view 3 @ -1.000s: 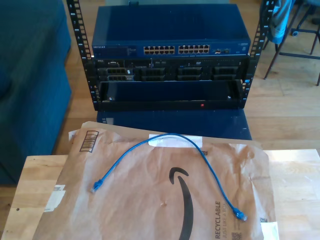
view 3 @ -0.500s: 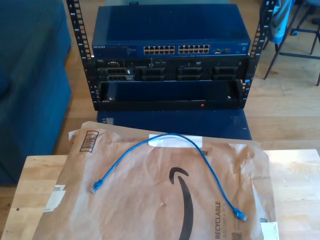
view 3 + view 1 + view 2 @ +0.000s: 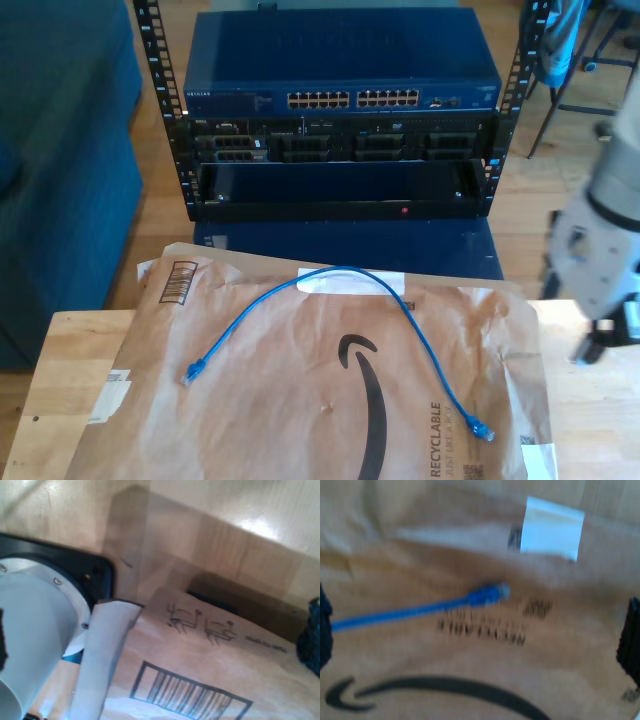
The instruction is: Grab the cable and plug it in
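Note:
The bright-blue cable (image 3: pixel 345 269) lies in an arch on a brown paper mailer (image 3: pixel 300 400), with one plug (image 3: pixel 190 375) toward the exterior view's left and the other plug (image 3: pixel 483 433) toward its right. The second wrist view is blurred and looks down on a plug (image 3: pixel 490 594) beside the "RECYCLABLE" print. My second gripper (image 3: pixel 477 630) is open above the mailer, near that plug and not touching it. My first gripper (image 3: pixel 160 635) hangs open over the mailer's barcode (image 3: pixel 185 695), its dark fingers (image 3: pixel 311 637) at the picture's edges. A blurred pale arm (image 3: pixel 600 240) stands at the exterior view's right.
Behind the wooden table (image 3: pixel 590 400) stands a rack with a blue network switch and its rows of ports (image 3: pixel 350 99), and servers below it. A grey cylinder on a black base (image 3: pixel 35 630) sits by the mailer's corner. A blue sofa (image 3: pixel 60 150) is at the exterior view's left.
A pale arm has come into the exterior view from its right side. The cable and the mailer lie where they were.

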`<state>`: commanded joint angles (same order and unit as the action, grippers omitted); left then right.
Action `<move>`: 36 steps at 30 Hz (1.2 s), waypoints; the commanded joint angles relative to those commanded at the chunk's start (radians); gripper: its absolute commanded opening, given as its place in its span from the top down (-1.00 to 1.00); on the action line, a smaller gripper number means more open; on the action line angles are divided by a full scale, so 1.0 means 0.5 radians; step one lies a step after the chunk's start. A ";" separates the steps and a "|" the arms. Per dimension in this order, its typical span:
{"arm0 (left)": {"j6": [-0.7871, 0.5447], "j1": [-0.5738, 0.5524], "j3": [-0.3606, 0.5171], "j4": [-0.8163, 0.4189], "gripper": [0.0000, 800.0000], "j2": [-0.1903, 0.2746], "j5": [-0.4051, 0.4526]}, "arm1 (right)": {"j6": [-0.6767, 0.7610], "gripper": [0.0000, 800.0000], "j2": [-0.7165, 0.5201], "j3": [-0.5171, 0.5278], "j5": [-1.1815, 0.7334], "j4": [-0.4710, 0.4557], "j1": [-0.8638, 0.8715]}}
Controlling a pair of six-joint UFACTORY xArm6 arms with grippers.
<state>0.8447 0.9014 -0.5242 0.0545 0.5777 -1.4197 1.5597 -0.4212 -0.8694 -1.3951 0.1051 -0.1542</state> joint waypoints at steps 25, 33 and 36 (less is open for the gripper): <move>0.006 -0.003 0.006 0.068 -1.00 -0.061 0.006 | 0.279 -0.99 1.031 -0.733 0.338 -0.009 -1.221; 0.071 -0.086 0.006 0.068 -1.00 -0.098 0.018 | 0.264 -0.99 1.194 -0.792 0.586 -0.012 -1.283; 0.071 -0.083 0.009 0.068 -1.00 -0.107 0.021 | 0.264 -0.99 1.227 -0.807 0.614 -0.021 -1.307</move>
<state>0.8800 0.8600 -0.5196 0.0882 0.5240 -1.4089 1.6916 0.1926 -1.2729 -1.0882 0.0944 -0.8078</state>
